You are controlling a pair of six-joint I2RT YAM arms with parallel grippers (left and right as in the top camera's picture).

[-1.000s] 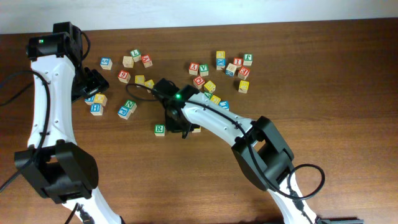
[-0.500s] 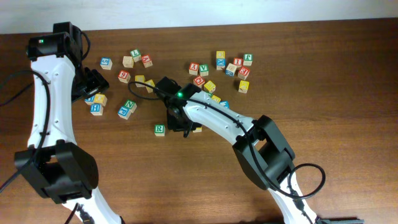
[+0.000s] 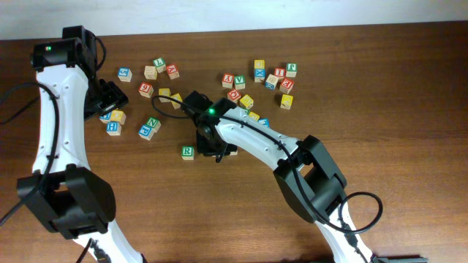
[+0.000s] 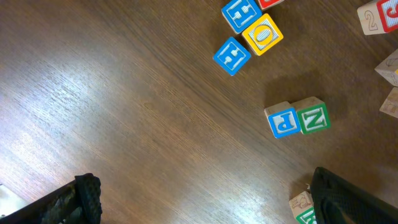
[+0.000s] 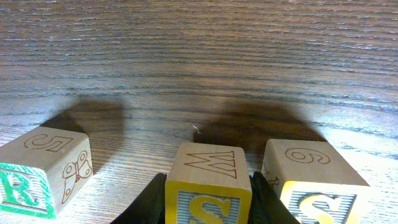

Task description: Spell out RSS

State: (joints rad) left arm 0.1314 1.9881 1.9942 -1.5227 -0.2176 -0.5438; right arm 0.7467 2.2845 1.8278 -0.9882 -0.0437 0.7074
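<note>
In the right wrist view three cubes stand in a row on the table. A green-and-white R cube (image 5: 37, 177) is on the left, with a gap beside it. A yellow S cube (image 5: 208, 183) stands in the middle, and a second yellow S cube (image 5: 317, 183) is close on its right. My right gripper (image 5: 208, 208) is around the middle S cube, with one black finger on each side. From overhead the R cube (image 3: 188, 152) lies left of the right gripper (image 3: 216, 151), which hides the middle S cube. My left gripper (image 4: 211, 208) hangs open over bare wood.
Loose letter cubes lie scattered across the far half of the table (image 3: 409, 131). One cluster is near the left gripper (image 3: 110, 98) and another is behind the right arm (image 3: 263, 77). A blue P cube (image 4: 285, 119) and a green N cube (image 4: 313, 116) sit side by side.
Almost nothing: the right gripper has shifted very slightly over the row of cubes. The left arm has not moved.
</note>
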